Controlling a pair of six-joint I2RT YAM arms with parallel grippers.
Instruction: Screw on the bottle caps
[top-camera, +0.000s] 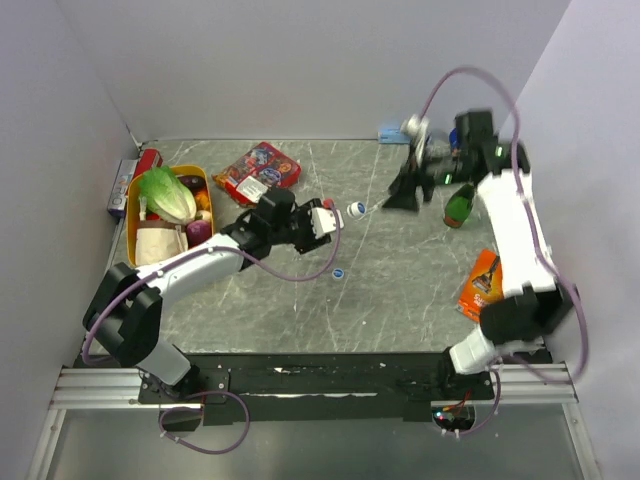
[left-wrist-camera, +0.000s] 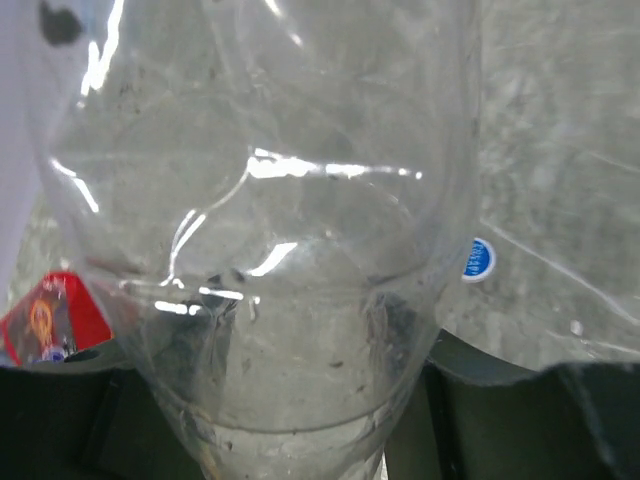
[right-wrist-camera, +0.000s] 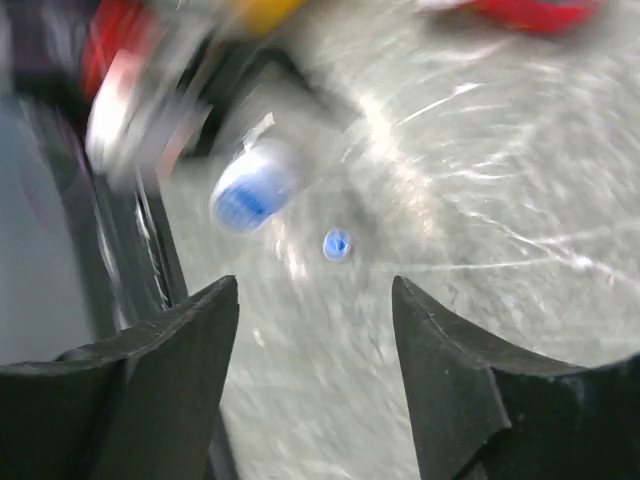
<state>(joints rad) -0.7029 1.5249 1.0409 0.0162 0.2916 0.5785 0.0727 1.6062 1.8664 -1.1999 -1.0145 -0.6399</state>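
Spanning the walled enclosure: grey marbled desk (top-camera: 400, 300), centre and near strip bare, clutter kept to the left, far and right edges.
Yellow bin (top-camera: 131, 225) of groceries, left edge.
Left claw (top-camera: 320, 222), desk centre, partly closed around a clear bottle (left-wrist-camera: 280, 200), neck pointing right.
Right claw (right-wrist-camera: 315, 290), towards the far right corner, jaws apart, holding nothing, near the bottle's capped end, not touching.
Fitted cap (top-camera: 355, 210), blue, on the bottle's mouth.
Loose cap (top-camera: 338, 272), flat on the desk, nearward of the left claw, apart from both claws.
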